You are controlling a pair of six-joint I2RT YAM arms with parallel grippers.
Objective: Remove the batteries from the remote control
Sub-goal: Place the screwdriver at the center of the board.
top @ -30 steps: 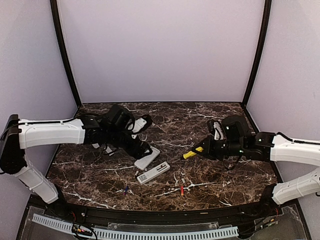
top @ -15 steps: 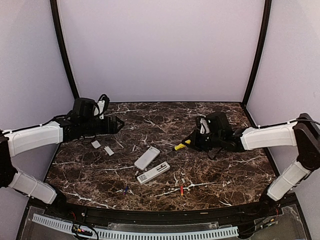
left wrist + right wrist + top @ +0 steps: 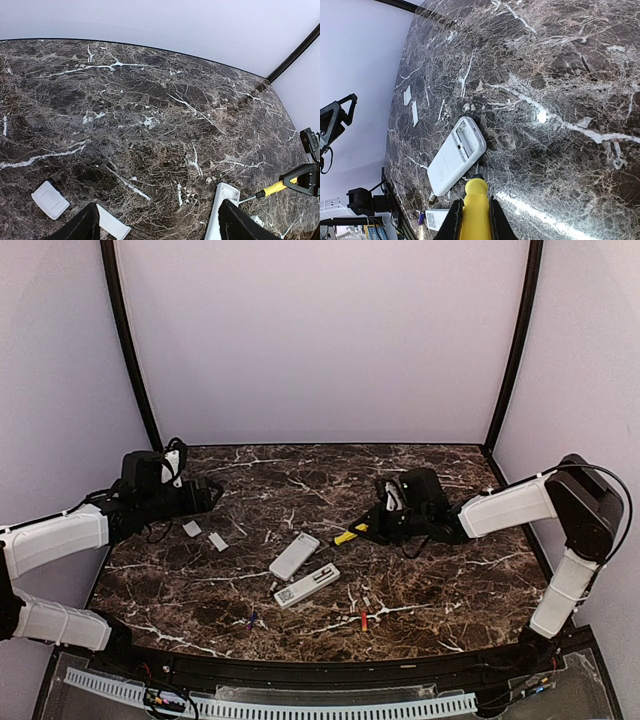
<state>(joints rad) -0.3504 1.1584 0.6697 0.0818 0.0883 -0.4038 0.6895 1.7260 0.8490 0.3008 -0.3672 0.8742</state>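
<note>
right end effector [image 3: 475, 222] clamps screwdriver [image 3: 476, 197], tip toward uncovered remote [image 3: 455, 157], presumably as pry tool; left end effector [image 3: 157, 212] wide open, empty, far left.

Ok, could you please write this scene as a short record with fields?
left hand: open, empty, over the left side of the table
right hand: shut on the yellow screwdriver
remotes: farther remote and nearer remote, close together in the middle
batteries: reddish battery and bluish battery, loose near the front edge
covers: two white covers, left of the remotes
</note>
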